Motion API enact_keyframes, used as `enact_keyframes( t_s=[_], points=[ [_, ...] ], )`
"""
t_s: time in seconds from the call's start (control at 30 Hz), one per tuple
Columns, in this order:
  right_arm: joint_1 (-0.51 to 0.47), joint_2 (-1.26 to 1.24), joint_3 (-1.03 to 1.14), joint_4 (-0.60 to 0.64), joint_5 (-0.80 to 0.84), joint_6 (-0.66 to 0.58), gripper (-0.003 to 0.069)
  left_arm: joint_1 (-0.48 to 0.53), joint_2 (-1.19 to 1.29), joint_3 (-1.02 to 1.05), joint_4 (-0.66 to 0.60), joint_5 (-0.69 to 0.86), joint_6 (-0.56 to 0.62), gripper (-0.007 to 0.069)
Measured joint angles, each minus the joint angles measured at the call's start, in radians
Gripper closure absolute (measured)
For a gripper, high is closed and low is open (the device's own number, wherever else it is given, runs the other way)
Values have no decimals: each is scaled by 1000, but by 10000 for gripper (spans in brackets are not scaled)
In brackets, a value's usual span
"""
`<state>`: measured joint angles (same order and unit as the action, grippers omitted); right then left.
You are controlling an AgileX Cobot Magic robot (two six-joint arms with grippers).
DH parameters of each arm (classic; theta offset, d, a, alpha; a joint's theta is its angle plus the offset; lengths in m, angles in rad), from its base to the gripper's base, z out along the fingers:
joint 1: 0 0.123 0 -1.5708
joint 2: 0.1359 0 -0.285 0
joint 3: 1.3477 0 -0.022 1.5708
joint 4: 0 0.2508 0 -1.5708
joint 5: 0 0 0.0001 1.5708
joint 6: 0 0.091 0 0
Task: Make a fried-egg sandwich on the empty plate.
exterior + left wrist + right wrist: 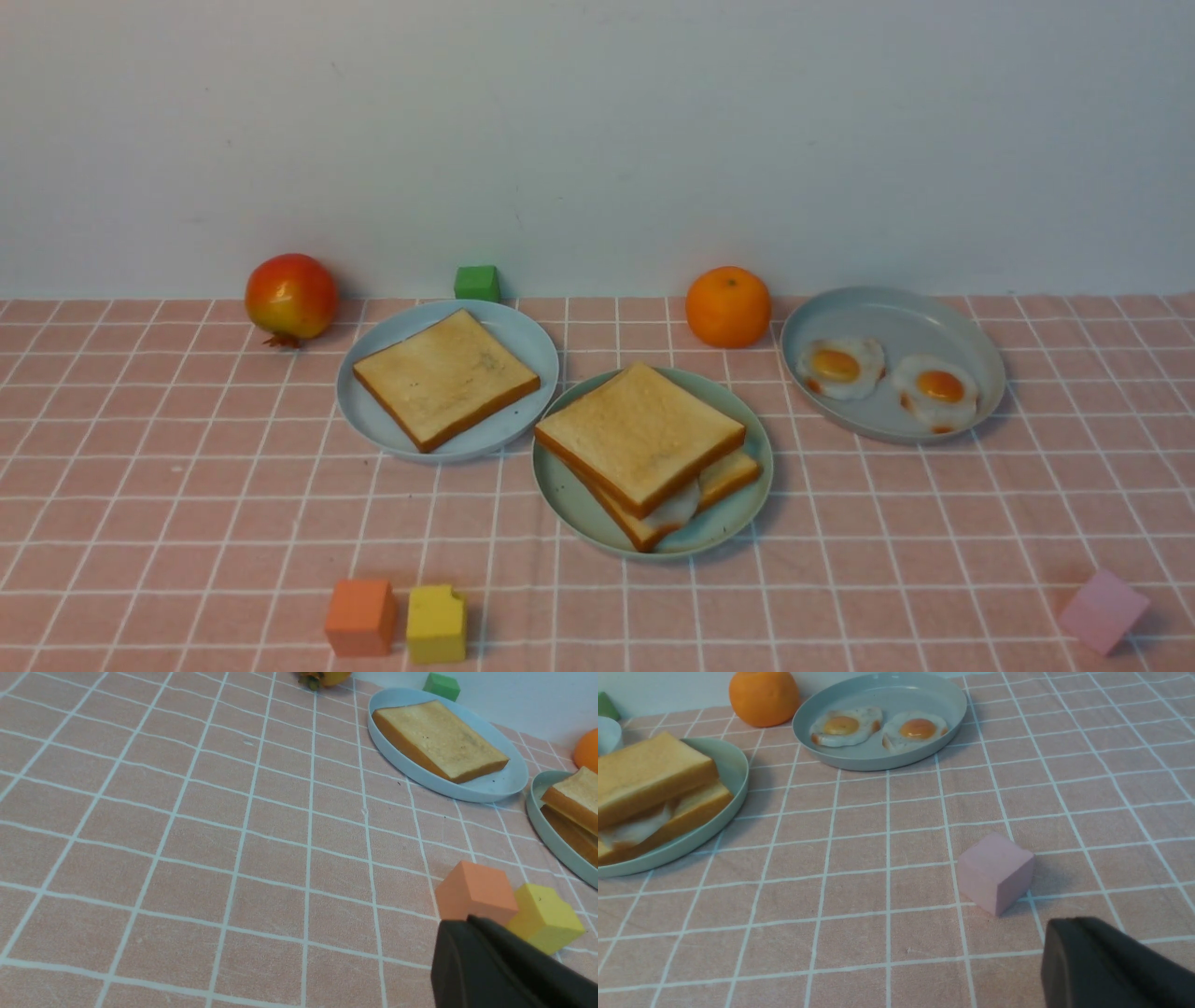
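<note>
The fried-egg sandwich (639, 439) lies on the mint-green plate (738, 518) in the middle of the cloth: two toast slices, the top one skewed, with white egg showing at the front edge. The right wrist view shows the sandwich (649, 774) and plate (733, 765) from the side. Neither gripper appears in the front view. My left gripper (460, 920) is shut and holds nothing, low over the cloth beside the orange cube (474, 891). My right gripper (1069, 920) is shut and holds nothing, close to the pink cube (994, 870).
A pale blue plate (373, 420) at the left holds one toast slice (443, 376). A grey-blue plate (896, 313) at the right holds two fried eggs (840, 366). A pomegranate (291, 297), green cube (477, 282) and orange (728, 306) stand at the back; a yellow cube (436, 623) is in front.
</note>
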<state>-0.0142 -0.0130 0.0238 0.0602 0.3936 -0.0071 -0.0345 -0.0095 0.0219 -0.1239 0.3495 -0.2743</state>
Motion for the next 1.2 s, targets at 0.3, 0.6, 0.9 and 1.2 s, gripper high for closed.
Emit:
enact_keyframes(
  t_s=[0.3, 0.6, 0.9, 1.2],
  points=[
    [0, 0, 0, 0, 0, 0, 610, 0, 0, 0, 1, 0, -1, 612],
    [0, 0, 0, 0, 0, 0, 595, 0, 0, 0, 1, 0, -1, 612],
    [0, 0, 0, -1, 0, 0, 583, 0, 0, 0, 1, 0, -1, 612],
    [0, 0, 0, -1, 0, 0, 571, 0, 0, 0, 1, 0, -1, 612]
  ],
)
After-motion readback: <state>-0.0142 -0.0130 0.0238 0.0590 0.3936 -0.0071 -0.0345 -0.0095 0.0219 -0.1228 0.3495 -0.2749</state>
